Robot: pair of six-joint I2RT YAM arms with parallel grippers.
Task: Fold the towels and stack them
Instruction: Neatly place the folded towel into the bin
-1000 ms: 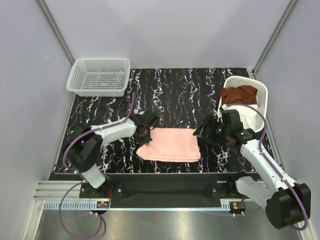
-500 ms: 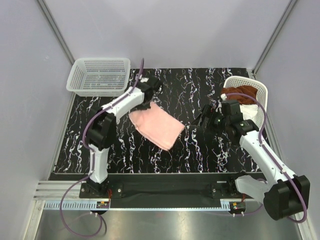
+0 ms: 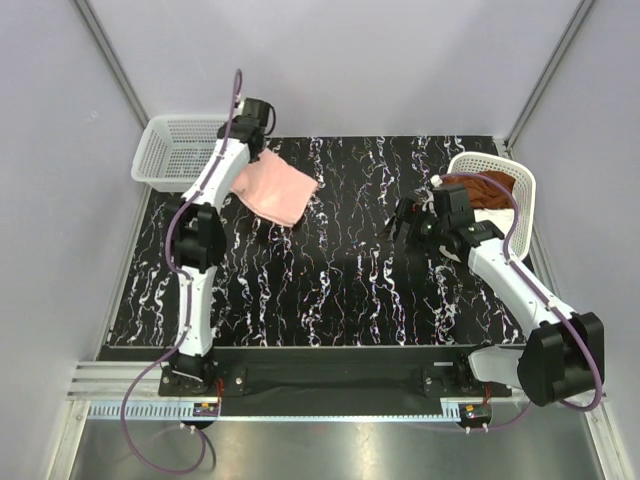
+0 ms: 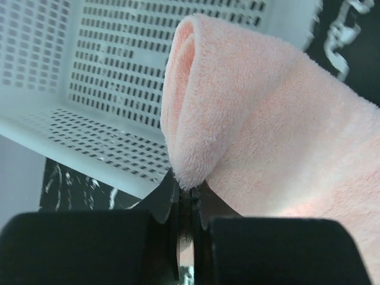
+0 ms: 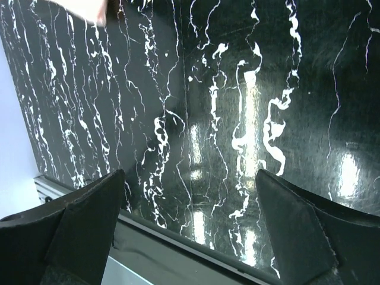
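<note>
We see the left gripper [image 3: 259, 150] pressed together on a folded edge of the pink towel [image 3: 279, 190], the cloth pinched between the two fingers. In the left wrist view that edge bulges out just past the gripper [image 4: 187, 191], and the rest of the towel [image 4: 273, 136] spreads away to the right. The towel is held up over the far left part of the table [image 3: 350, 290] and casts a shadow on the marble-patterned top. It is just beside the empty basket [image 3: 160, 165] that stands on the table's far left corner. The basket's mesh wall [image 4: 89, 136] fills the wrist view behind the cloth. The right gripper [image 3: 405, 216] hovers over the right half of the table with its fingers spread wide and nothing between them. Its wrist view shows only bare tabletop in the gap of the gripper [image 5: 190, 178]. At the table's far right edge a second basket [image 3: 527, 195] holds the rust towel [image 3: 480, 186], with something white just under it that we cannot make out.
</note>
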